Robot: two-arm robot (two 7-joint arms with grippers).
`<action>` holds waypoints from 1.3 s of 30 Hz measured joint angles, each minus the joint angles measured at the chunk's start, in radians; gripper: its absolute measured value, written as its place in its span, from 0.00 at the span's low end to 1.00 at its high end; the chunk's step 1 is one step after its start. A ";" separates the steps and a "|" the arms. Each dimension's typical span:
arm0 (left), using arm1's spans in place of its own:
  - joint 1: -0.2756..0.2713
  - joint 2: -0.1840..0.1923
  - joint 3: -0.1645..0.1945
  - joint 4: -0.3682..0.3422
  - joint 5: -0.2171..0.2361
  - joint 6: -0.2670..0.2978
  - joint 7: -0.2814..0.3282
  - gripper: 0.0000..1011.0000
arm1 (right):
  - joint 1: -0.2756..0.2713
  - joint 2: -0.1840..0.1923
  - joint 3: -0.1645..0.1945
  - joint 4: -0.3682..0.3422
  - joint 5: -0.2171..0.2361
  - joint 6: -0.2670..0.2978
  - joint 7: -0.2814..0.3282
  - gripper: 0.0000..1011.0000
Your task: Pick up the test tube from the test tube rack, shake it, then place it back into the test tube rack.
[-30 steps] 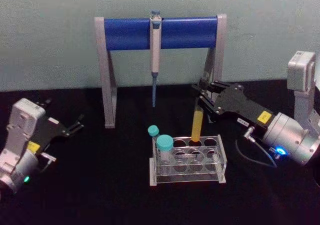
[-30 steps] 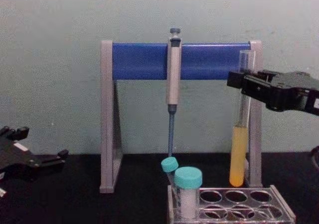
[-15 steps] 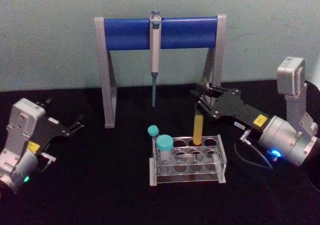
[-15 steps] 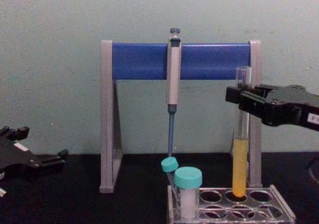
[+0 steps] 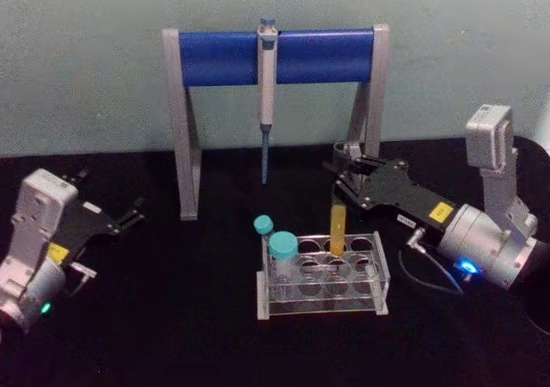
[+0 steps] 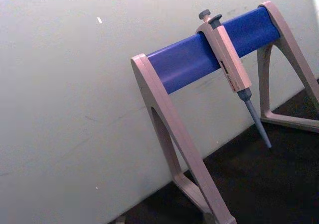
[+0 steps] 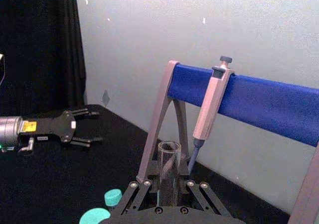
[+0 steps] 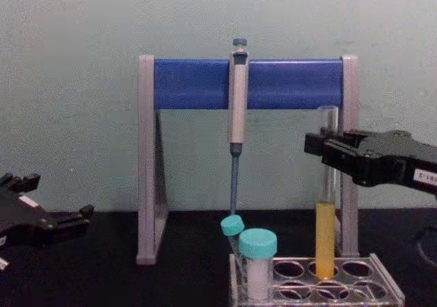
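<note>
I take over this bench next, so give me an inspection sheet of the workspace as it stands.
Surface: black table, no spills seen.
Job's things: test tube upright, yellow liquid inside, lower end in a back-row hole of the test tube rack.
Clutter: two teal-capped tubes at the rack's left end; pipette hanging on the stand.
Grippers: right gripper shut on the tube's upper part; left gripper parked at left, jaws open.
Cables: thin cable looped by the right wrist.
Surroundings: pale wall, dark curtain.
</note>
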 joint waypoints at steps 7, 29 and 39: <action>0.000 0.000 0.000 0.000 0.000 0.000 0.000 0.99 | 0.007 -0.004 -0.008 0.018 -0.004 0.008 0.006 0.23; 0.000 0.000 0.000 0.000 0.000 0.000 0.000 0.99 | 0.024 -0.012 -0.029 0.059 -0.008 0.026 0.021 0.23; 0.000 0.000 0.000 0.000 0.000 0.000 0.000 0.99 | 0.028 -0.009 -0.038 0.066 -0.008 0.039 0.025 0.23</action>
